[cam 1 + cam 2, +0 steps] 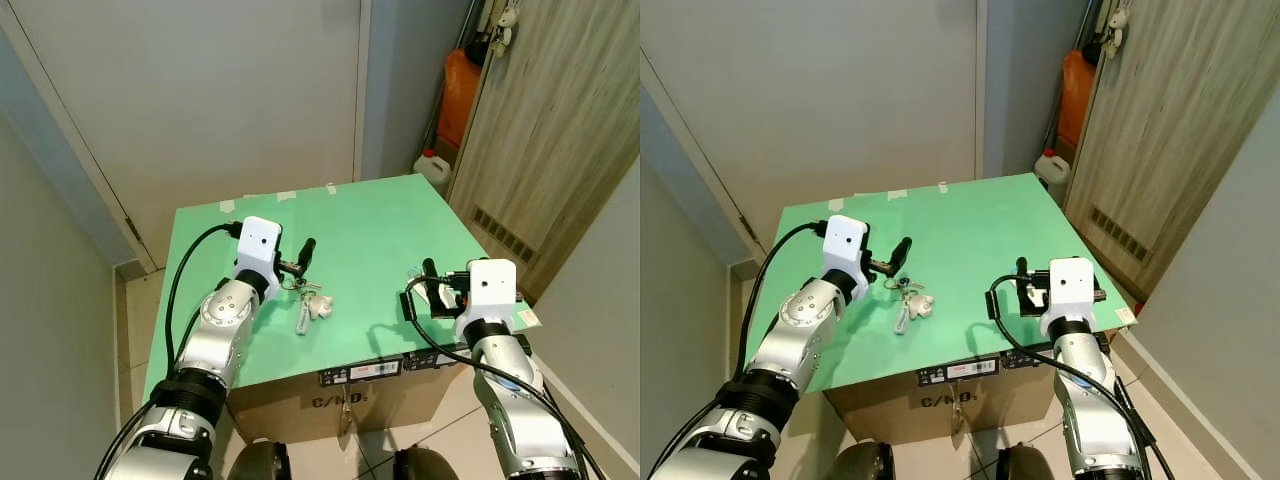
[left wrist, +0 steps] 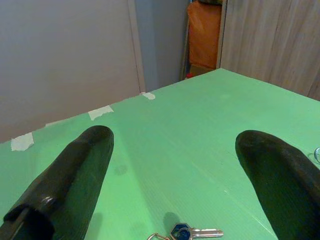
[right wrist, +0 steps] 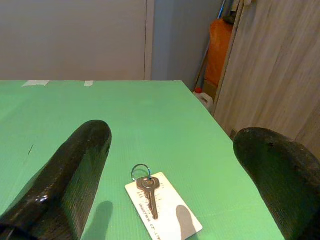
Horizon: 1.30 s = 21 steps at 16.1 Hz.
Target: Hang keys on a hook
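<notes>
A bunch of keys (image 1: 310, 303) with a white fob lies on the green tabletop (image 1: 380, 220), near its front edge. My left gripper (image 1: 301, 262) hovers open just above and behind the bunch; the left wrist view catches a blue-capped key (image 2: 189, 232) below the spread fingers (image 2: 82, 165). My right gripper (image 3: 172, 137) stands open over the table's front right part. Between and ahead of its fingers lies a single key on a white card (image 3: 162, 207). A small white charm (image 1: 505, 18) hangs high on the wooden door at the far right.
The green top rests on a cardboard box (image 1: 340, 400). A wooden door (image 1: 560, 150) stands to the right, with an orange bag (image 1: 458, 95) and a white jug (image 1: 433, 165) in the corner behind the table. Grey walls close in the back and the left.
</notes>
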Motion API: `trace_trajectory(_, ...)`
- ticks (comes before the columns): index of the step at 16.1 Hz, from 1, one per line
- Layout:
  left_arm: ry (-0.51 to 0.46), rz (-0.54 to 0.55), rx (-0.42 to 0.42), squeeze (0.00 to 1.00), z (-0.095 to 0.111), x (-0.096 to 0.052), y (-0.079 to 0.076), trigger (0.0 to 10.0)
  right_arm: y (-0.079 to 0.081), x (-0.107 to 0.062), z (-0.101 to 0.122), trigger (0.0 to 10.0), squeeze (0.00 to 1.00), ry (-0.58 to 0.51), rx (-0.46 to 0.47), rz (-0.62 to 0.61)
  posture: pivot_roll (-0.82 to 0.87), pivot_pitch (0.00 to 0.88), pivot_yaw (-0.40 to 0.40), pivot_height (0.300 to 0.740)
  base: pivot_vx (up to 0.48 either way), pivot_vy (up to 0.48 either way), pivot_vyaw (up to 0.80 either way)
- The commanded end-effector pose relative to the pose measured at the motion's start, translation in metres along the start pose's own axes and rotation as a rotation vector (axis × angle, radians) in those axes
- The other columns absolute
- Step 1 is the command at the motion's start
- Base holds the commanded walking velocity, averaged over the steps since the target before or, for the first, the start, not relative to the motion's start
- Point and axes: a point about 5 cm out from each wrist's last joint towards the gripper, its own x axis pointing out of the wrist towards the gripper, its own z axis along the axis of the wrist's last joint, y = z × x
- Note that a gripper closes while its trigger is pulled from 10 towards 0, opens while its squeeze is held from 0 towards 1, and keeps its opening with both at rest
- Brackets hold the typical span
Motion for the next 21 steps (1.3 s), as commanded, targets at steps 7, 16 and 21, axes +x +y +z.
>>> trace_trajectory(7, -0.027, -0.017, 0.005, 0.0, 0.005, 0.006, -0.007, 10.0, 0.008, 0.005, 0.008, 10.0, 0.0, -0.011, 0.01, 0.066, -0.16, 0.0, 0.042, 0.74, 0.0, 0.0, 0.0)
trace_trajectory(16, -0.03, -0.014, 0.0, 0.0, 0.003, 0.007, -0.01, 10.0, 0.011, 0.005, 0.006, 10.0, 0.0, 0.011, 0.006, 0.09, -0.16, 0.0, 0.045, 0.74, 0.0, 0.0, 0.0)
trace_trajectory(21, -0.03, -0.017, 0.0, 0.0, 0.002, 0.008, -0.011, 10.0, 0.013, 0.006, 0.006, 10.0, 0.0, 0.015, 0.007, 0.093, -0.16, 0.0, 0.046, 0.74, 0.0, 0.0, 0.0)
